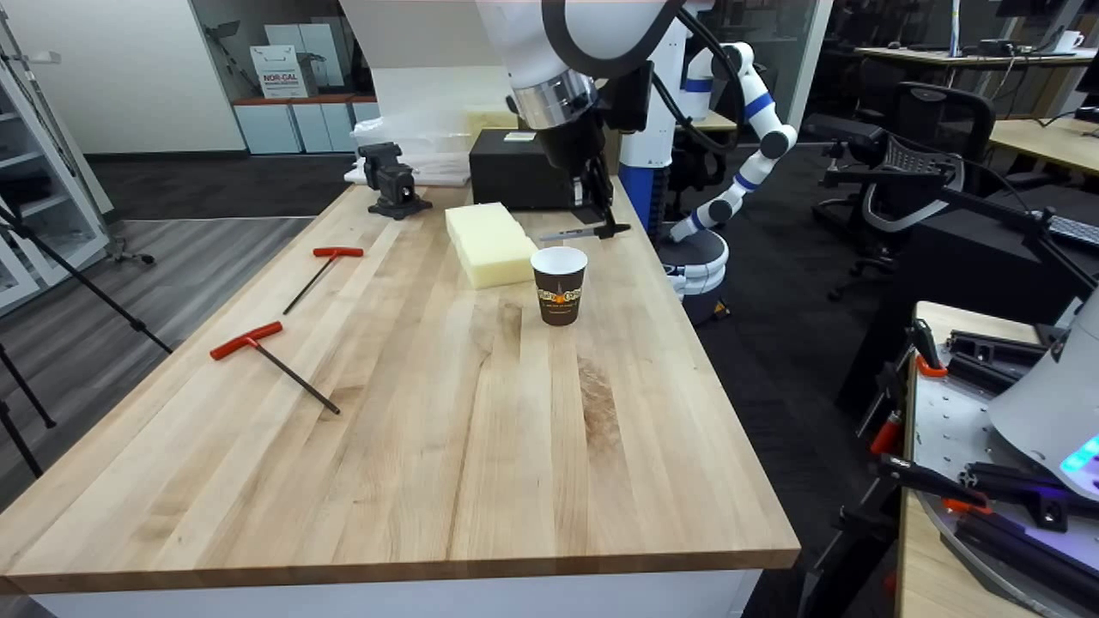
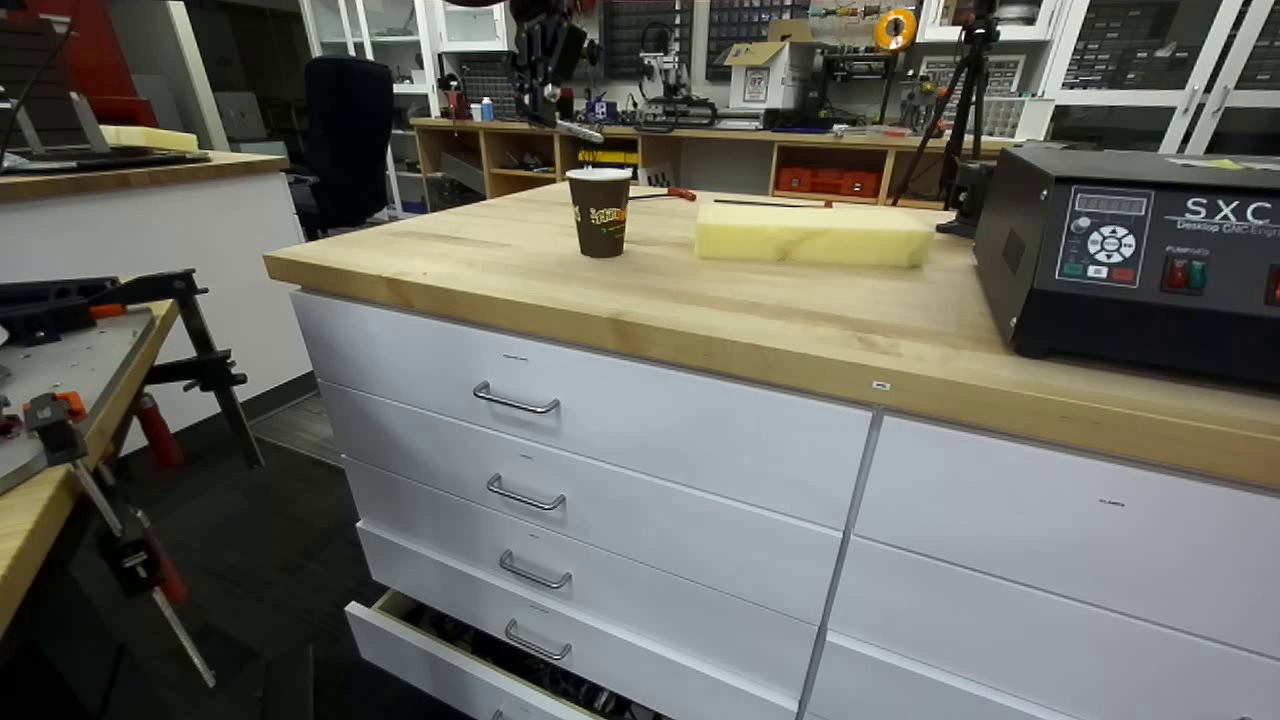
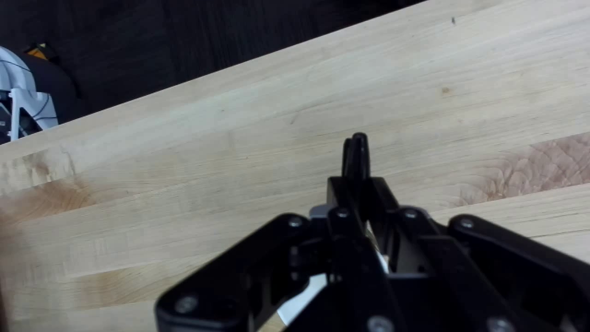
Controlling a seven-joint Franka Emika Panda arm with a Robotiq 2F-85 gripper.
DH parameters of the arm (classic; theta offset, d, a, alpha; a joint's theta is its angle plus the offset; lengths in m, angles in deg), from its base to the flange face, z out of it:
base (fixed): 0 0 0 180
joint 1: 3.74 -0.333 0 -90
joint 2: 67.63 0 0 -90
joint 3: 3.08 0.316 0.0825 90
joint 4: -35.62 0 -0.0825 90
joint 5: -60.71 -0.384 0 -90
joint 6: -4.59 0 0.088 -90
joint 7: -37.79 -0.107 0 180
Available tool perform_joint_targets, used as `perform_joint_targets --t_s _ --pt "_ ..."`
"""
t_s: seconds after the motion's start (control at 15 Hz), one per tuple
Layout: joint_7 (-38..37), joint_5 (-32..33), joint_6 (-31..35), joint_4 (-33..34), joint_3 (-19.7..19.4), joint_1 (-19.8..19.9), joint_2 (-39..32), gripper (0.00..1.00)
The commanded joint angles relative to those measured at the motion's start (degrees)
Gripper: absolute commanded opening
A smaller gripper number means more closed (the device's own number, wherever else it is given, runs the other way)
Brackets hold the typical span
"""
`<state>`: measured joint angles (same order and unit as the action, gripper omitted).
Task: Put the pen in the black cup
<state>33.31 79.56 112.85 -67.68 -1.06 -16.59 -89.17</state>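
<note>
Exterior view: pen (image 1: 569, 233) in closed hand (image 1: 606, 230)

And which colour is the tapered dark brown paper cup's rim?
White rim, seen best in an exterior view.

We see a plain off-white wall (image 1: 120, 77), dark carpet (image 1: 215, 190) meeting grey wood-look flooring (image 1: 227, 266), a black high-backed office chair (image 2: 347, 140), a butcher-block surface (image 1: 481, 481) on a white drawer unit (image 2: 680, 430), its lowest visible drawer (image 2: 420, 662) pulled open, a wooden cubby workbench (image 2: 720, 136) behind, tall white glass-doored cabinets (image 2: 1130, 110) near it
</note>
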Motion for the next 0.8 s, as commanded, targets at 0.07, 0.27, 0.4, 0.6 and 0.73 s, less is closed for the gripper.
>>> perform_joint_targets --t_s 0.07,0.27,0.4,0.6,0.73 --pt "-0.1 1.3 -2.2 0.2 0.8 0.5 -0.4 0.05" --pt "-0.1 1.5 -2.8 0.7 0.9 0.4 -1.4 0.05" --pt "-0.2 1.8 -2.9 1.0 0.9 0.3 -2.2 0.05" --pt "-0.6 2.6 -2.6 1.7 0.7 0.2 -3.7 0.05" --pt "-0.6 3.0 -2.5 2.0 0.6 0.1 -4.3 0.05"
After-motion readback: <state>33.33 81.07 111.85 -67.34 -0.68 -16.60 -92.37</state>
